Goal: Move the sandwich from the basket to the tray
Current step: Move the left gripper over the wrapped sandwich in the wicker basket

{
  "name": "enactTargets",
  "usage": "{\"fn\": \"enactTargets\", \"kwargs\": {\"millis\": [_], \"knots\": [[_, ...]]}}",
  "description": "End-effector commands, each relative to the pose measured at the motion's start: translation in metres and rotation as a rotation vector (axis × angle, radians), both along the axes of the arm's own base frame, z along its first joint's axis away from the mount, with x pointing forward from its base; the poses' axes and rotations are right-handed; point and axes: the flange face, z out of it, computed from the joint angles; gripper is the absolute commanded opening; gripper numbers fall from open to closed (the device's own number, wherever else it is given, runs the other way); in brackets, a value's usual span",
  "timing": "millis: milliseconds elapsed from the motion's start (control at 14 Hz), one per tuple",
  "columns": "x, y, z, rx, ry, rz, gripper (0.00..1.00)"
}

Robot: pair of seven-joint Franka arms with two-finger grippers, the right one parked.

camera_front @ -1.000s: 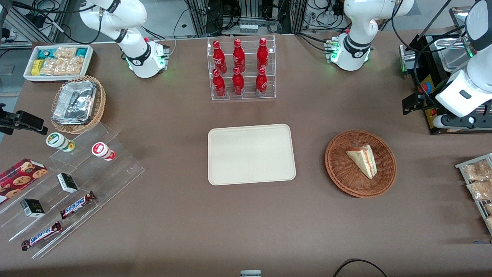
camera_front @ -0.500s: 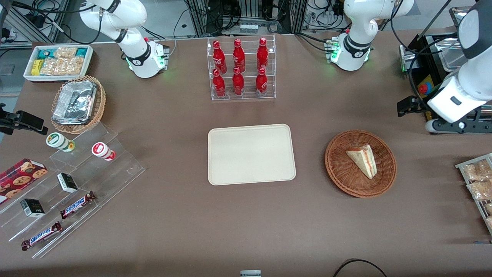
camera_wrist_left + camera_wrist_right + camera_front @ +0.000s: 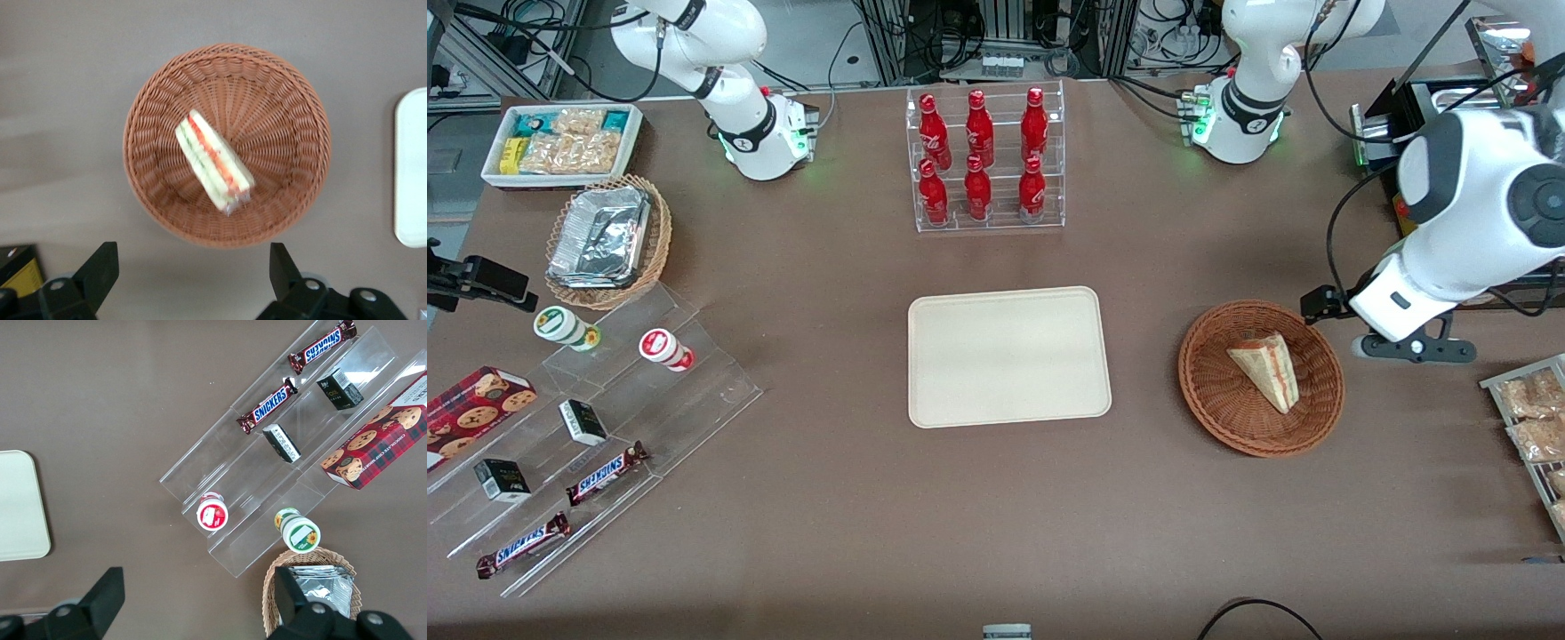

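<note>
The brown tabletop (image 3: 854,551) carries everything here, and the cream tray (image 3: 1009,356) lies bare at its middle, nearer the front camera than the clear rack of red bottles (image 3: 983,160). Toward the working arm's end of the tabletop sits the reddish woven basket (image 3: 1209,391), well apart from the tray, with bare tabletop between them.

The left arm's end effector (image 3: 193,277) hangs above the tabletop just beside the basket's rim, not yet over its middle. Its two fingers stand wide apart with nothing between them; the wrist view shows them framing the basket's edge.

Smallest of the lot is the sandwich (image 3: 1267,366), a wrapped wedge lying on its side inside the basket, its striped cut face (image 3: 212,159) turned up toward the wrist camera.

From where I stand, the reach is only half made. To do it well, I would bring the end effector over the wedge's thick middle, then turn the wrist so the fingers close across the two flat bread faces rather than along its length. The wedge lies at a slant, so that turn matters. The wrap looks slippery and the bread soft, so a gentle squeeze low on the wedge seems safest, keeping the fingertips clear of the wicker wall on the way down.
</note>
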Motion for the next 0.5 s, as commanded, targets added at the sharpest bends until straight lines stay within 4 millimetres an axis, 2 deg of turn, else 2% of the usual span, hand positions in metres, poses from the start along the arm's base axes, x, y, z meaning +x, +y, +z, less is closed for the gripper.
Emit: {"fn": "enactTargets", "kwargs": {"millis": [0,286,429], "knots": [[-0.012,-0.003,-0.028,-0.014,-0.063,0.006,1.0],[-0.016,-0.005,-0.075,-0.021,-0.105,0.131,1.0],[-0.014,-0.023,-0.092,-0.022,-0.103,0.272,1.0]]}}
